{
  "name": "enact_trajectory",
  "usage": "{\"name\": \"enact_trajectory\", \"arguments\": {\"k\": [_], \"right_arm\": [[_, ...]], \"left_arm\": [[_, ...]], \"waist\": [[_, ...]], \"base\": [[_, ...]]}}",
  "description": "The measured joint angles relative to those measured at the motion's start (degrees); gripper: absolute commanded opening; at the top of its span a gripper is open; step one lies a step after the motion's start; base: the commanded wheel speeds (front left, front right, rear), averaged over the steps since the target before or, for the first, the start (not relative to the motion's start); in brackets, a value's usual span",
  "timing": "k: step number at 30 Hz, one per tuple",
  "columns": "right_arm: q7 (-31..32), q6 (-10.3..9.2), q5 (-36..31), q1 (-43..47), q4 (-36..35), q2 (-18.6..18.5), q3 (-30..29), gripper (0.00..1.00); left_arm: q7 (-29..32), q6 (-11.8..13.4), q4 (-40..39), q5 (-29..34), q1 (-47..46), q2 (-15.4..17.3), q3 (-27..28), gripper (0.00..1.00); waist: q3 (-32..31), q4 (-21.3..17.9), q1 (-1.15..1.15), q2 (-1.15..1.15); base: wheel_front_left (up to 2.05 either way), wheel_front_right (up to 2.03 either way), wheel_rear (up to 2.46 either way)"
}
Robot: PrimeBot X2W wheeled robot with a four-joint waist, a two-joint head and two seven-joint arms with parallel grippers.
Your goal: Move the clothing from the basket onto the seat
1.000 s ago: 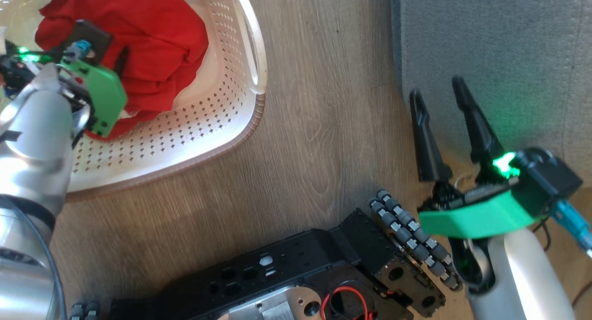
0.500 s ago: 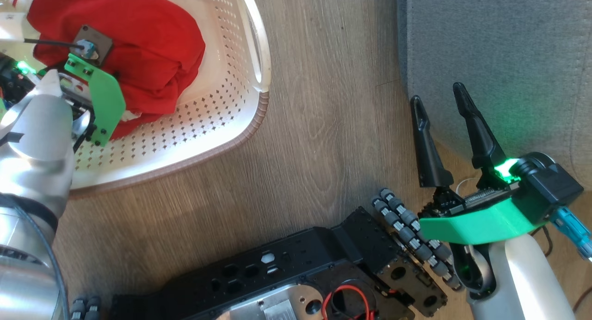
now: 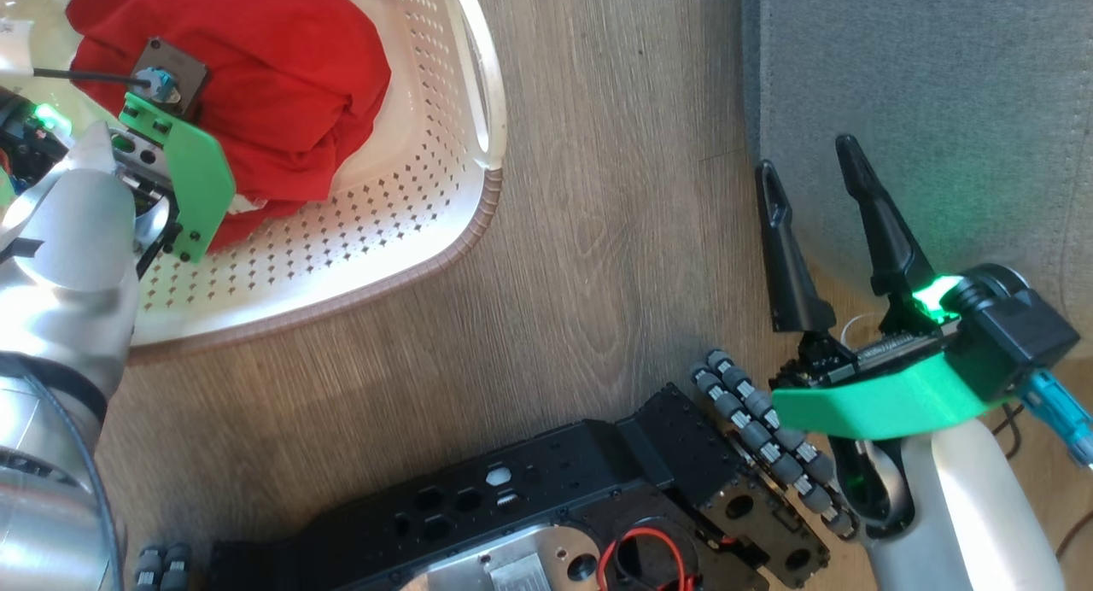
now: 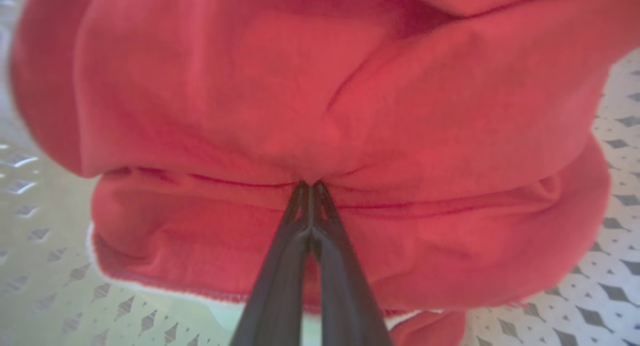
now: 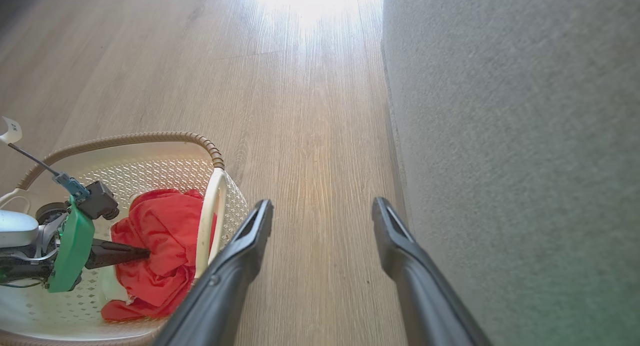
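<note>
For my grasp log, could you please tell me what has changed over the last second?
The left hand, down in the clothing in the basket, shut on a fold of it. The right hand stayed open by the seat; the clothing has not left the basket.

no readable text, no legible numbers

Bright red clothing (image 3: 282, 87) with a white-trimmed edge lies bunched in a heap inside the cream perforated basket (image 3: 384, 224), which stands on the wood floor (image 3: 598, 190), apart from the grey fabric sofa (image 3: 922, 104).
</note>
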Motion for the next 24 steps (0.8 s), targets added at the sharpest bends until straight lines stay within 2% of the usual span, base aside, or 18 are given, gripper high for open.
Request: {"name": "enact_trajectory", "arguments": {"k": [10,23,24], "right_arm": [[0.00,0.00,0.00,-2.84,0.87,0.00,-0.01,1.00],[0.00,0.00,-0.01,-8.15,2.70,-0.01,0.82,1.00],[0.00,0.00,-0.13,-8.59,3.13,-0.01,0.85,1.00]], "left_arm": [[-2.85,0.00,0.26,-2.31,-0.19,0.05,-1.38,0.00],[-3.58,0.00,0.43,-4.59,-0.35,0.04,-2.04,0.00],[-3.21,0.00,0.46,-5.01,-0.26,-0.29,-2.49,0.27]], "waist": [[-1.19,0.22,0.00,0.00],[-3.20,0.04,0.00,0.00],[-3.55,0.11,0.01,0.00]], "base": [[0.00,0.00,0.00],[0.00,0.00,0.00],[0.00,0.00,0.00]]}}
